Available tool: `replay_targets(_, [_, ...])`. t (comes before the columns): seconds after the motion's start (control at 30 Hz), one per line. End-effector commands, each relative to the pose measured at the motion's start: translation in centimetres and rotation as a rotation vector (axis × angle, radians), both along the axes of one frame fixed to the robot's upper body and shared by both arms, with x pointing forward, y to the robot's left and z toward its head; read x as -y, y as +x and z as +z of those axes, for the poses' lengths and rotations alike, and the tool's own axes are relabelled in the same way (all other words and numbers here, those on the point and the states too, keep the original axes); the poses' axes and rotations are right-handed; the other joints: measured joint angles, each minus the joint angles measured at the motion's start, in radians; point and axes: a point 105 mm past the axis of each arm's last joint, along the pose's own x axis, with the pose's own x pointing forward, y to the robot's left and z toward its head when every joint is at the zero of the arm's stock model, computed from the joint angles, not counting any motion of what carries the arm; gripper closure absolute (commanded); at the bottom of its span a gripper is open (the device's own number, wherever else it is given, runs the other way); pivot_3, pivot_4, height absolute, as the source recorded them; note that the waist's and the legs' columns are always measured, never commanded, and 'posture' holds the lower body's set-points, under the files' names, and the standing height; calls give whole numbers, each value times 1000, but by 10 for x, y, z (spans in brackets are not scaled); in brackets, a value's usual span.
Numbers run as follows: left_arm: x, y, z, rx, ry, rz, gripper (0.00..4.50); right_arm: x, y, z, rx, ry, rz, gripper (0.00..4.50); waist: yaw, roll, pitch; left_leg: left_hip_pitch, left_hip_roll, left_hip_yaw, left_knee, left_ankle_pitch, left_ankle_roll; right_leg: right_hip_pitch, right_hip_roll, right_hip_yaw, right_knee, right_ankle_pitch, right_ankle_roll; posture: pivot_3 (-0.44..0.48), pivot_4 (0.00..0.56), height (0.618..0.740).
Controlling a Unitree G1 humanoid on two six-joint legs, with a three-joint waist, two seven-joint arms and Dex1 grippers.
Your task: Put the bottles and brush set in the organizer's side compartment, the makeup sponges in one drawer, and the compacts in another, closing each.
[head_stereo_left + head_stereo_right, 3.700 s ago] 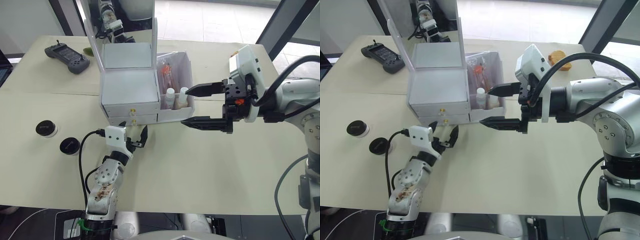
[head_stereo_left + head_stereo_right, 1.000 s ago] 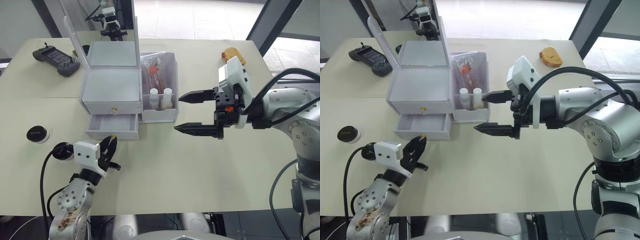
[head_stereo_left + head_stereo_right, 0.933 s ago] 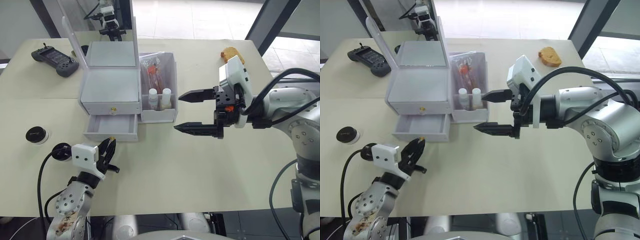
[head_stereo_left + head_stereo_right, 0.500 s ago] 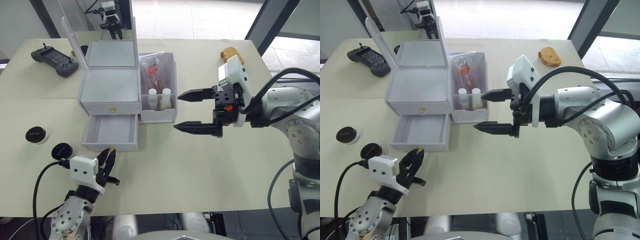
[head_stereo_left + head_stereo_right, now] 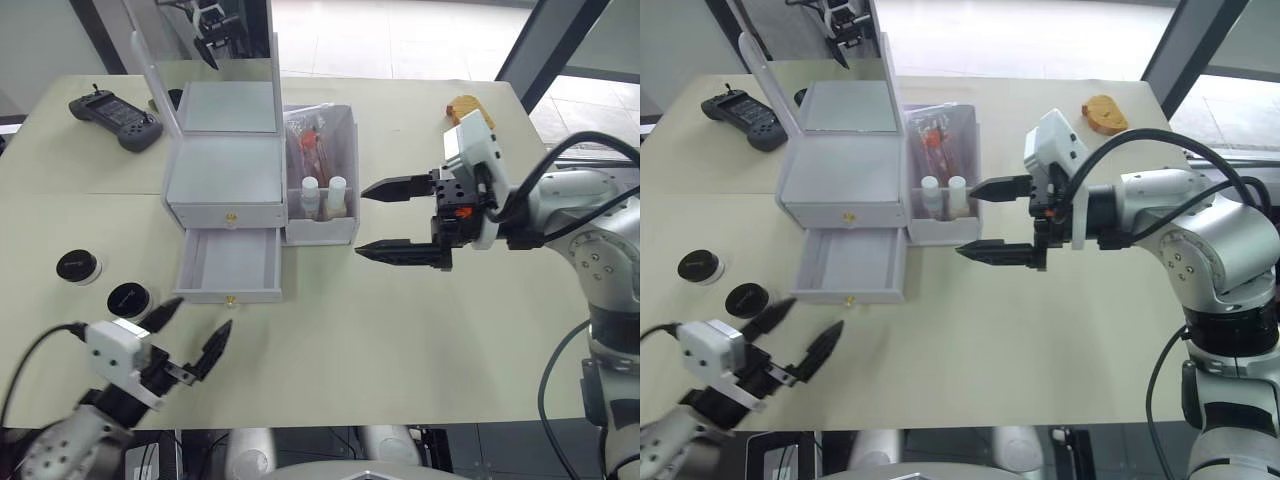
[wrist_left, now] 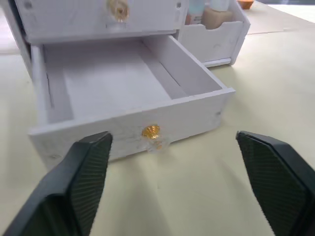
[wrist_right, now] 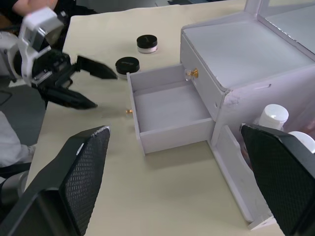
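Organizer [image 5: 845,165] sits on the table [image 5: 1040,330] w/ mirror lid up and its bottom drawer [image 5: 850,268] pulled out, nothing visible inside. Side compartment [image 5: 945,160] holds the brush set [image 5: 937,135] at the back and both bottles [image 5: 943,196] up front. Right gripper [image 5: 983,218] hangs just beside that bin, fingers spread wide, tips aimed at it. Left gripper [image 5: 795,335] is also spread, just in front of the drawer. Two compacts [image 5: 722,283] lie on the table near it, on its outer side.
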Motion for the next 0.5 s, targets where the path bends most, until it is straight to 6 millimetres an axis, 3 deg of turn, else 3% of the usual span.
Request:
replay_targets(0.03, [-41,17,23,93,114,31,34,52,3,15,60,22,-85,0,21,0,0,0,-1,0,0,0,0,1,-1,0,-1,0,0,0,150,705])
replay_targets(0.17, [-84,40,45,67,263,-43,34,100,6,14,-17,93,-188,0,22,-1,0,0,0,0,0,0,0,0,-1,-1,-2,0,-1,0,150,705])
replay_targets(0.33, [-158,69,95,2,338,15,34,158,6,-27,-74,0,-379,0,14,-2,0,1,1,0,-2,0,0,-1,0,-3,1,0,-1,0,150,705])
replay_targets(0.4, [-173,70,96,-80,225,-7,34,177,6,-40,-77,-23,-462,0,8,2,1,1,1,2,-3,0,0,-1,-1,-2,1,0,-2,0,150,705])
replay_targets(0.5, [-192,66,86,-156,261,0,34,196,5,-55,-68,-24,-561,0,-12,12,2,2,1,6,-4,-1,-1,-2,-1,1,1,-1,-1,0,150,705])
